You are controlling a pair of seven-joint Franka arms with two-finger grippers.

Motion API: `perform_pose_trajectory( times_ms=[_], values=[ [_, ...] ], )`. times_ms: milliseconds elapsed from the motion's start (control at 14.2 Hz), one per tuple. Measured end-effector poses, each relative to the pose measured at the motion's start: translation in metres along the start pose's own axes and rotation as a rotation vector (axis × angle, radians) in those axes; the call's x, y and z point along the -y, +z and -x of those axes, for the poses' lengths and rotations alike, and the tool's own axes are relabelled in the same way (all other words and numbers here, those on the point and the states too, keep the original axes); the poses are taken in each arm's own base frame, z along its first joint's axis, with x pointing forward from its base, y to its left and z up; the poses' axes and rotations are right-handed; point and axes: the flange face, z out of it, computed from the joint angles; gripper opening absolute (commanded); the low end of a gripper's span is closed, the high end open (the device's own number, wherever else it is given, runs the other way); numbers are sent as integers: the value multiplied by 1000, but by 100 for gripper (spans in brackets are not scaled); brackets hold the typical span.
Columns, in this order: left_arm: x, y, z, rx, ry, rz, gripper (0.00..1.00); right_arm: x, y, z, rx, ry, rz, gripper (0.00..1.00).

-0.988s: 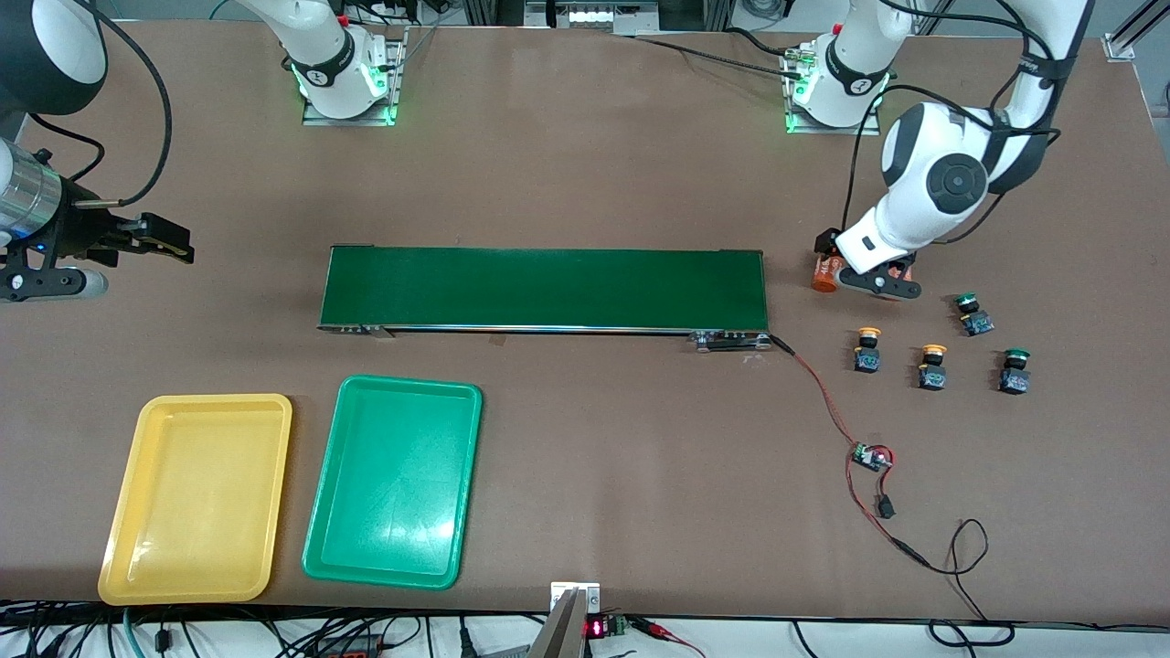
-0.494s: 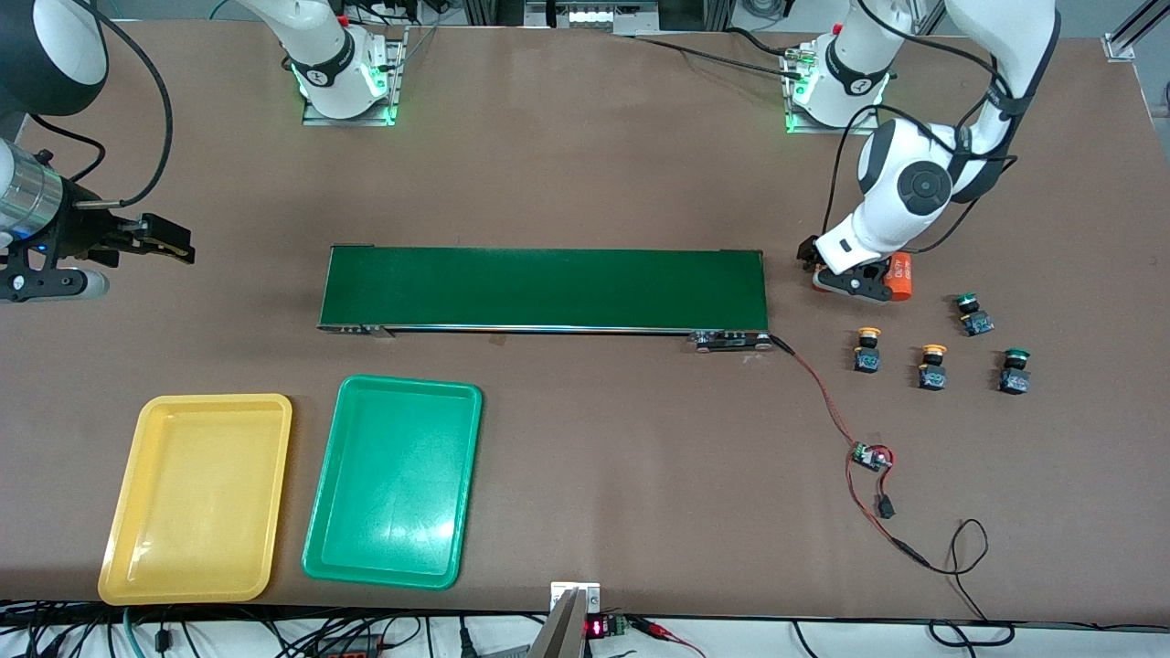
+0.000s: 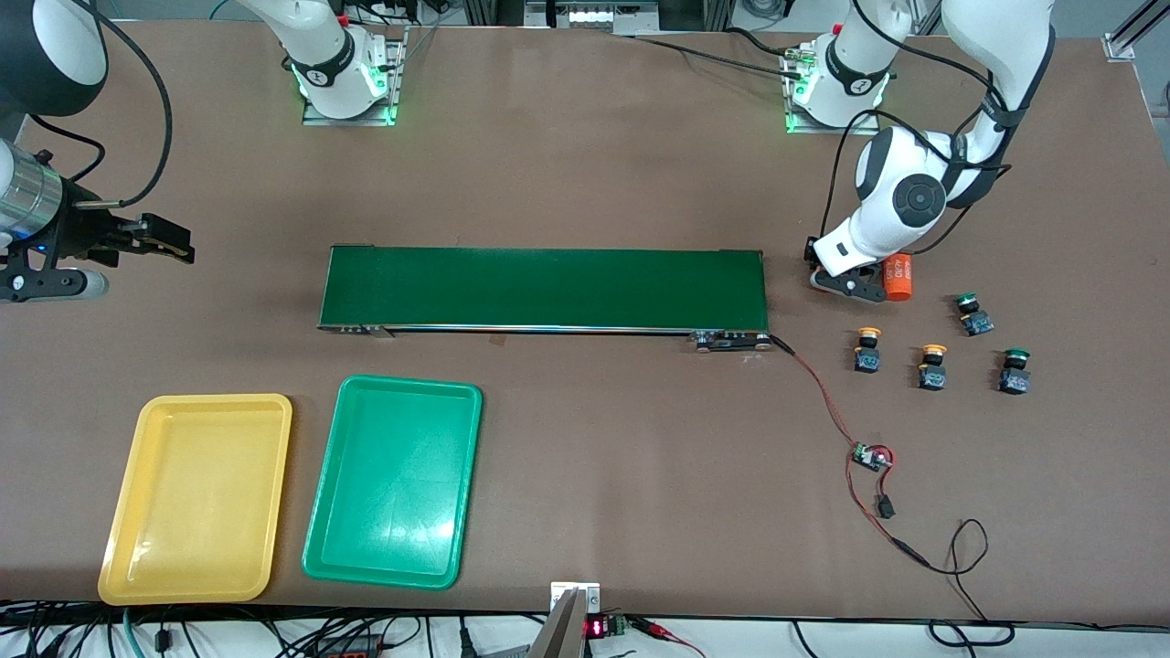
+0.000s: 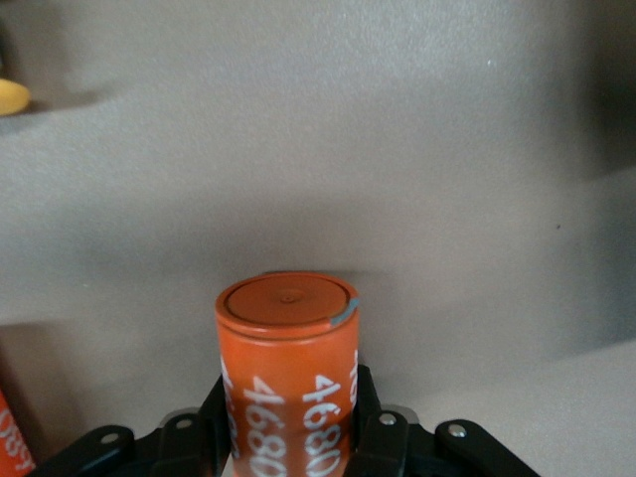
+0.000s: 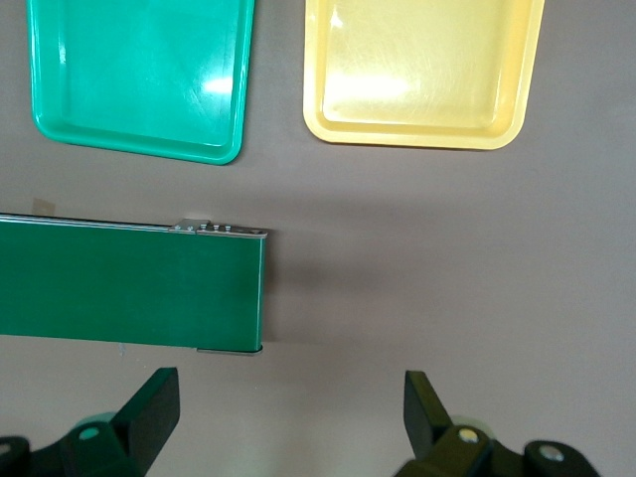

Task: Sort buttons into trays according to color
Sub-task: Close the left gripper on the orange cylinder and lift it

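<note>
Four buttons stand on the table at the left arm's end: two with yellow caps [image 3: 867, 350] [image 3: 932, 366] and two with green caps [image 3: 973, 313] [image 3: 1014, 370]. My left gripper [image 3: 841, 277] [image 4: 288, 427] is down by the conveyor's end, farther from the front camera than the buttons, and is shut on an orange "4680" cylinder [image 4: 288, 358]. One yellow cap [image 4: 10, 96] shows at the edge of the left wrist view. The yellow tray [image 3: 196, 498] and green tray [image 3: 393, 480] lie empty near the front edge. My right gripper [image 3: 174, 239] [image 5: 290, 402] waits open at the right arm's end.
A second orange cylinder [image 3: 898, 277] lies beside the left gripper. The long dark green conveyor belt [image 3: 544, 288] runs across the middle of the table. A red and black wire with a small circuit board [image 3: 868, 455] trails from the belt's end toward the front edge.
The left arm has swung toward the belt's end, uncovering the second cylinder, and its jaws have closed on an orange cylinder. The right arm has not moved.
</note>
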Motion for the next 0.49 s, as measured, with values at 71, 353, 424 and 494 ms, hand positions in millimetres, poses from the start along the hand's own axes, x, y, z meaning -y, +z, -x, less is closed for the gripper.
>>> perform_pose_trajectory(
  times_ms=[71, 353, 424, 494],
  values=[
    [0, -4, -3, -10, 0, -2, 23, 0, 0, 0, 0, 0, 0, 100],
    [5, -55, -25, 26, 52, -7, 23, -2, 2, -1, 4, 5, 1, 100],
    [6, -77, -35, 33, 83, -9, 23, -3, 3, -1, 5, 5, 1, 100],
    [7, -99, -45, 39, 115, -10, 23, -2, 3, -2, 6, 5, 1, 100]
  ],
)
